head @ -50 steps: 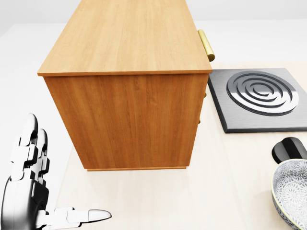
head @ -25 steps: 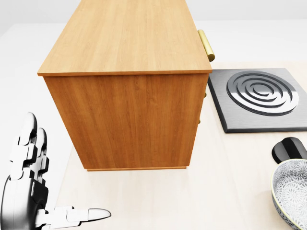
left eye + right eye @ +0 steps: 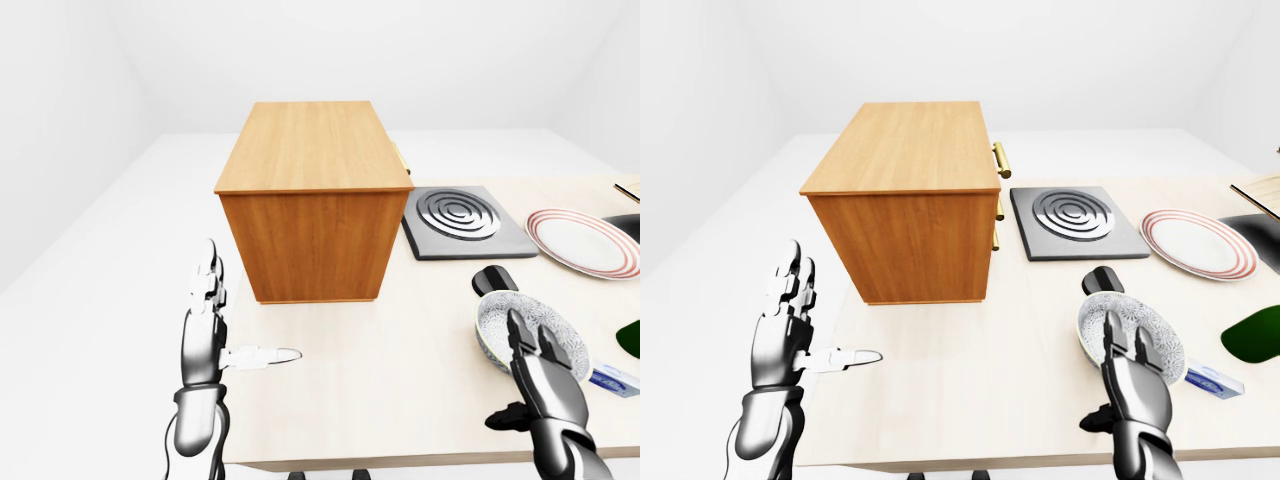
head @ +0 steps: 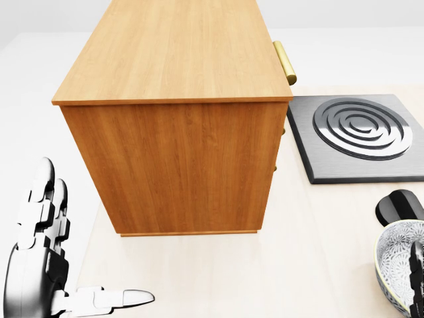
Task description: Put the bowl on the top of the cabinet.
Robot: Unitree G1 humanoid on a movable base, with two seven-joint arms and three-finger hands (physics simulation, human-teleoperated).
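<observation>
The patterned bowl [image 3: 530, 303] with a yellow rim stands on the pale table [image 3: 400, 390] at the right of the left-eye view. It also shows at the bottom right of the head view [image 4: 396, 262]. My right hand [image 3: 520, 375] is open, its fingers raised over the bowl's near rim; I cannot tell if they touch it. The wooden cabinet [image 3: 315, 215] stands at the table's left end with its flat top [image 3: 315, 145] bare. My left hand [image 3: 250, 310] is open and empty, fingers up, below and left of the cabinet.
A grey hob plate [image 3: 460, 220] with rings lies right of the cabinet. A black knob [image 3: 495, 280] sits just above the bowl. A striped plate [image 3: 585, 240], a dark green thing [image 3: 630, 335] and a small box [image 3: 612, 380] lie further right. Brass handles [image 3: 1001, 160] stick out of the cabinet's right side.
A dark fingertip of my right hand has come into the head view's bottom right corner, over the bowl. My left hand has sunk very slightly. The camera has not moved.
</observation>
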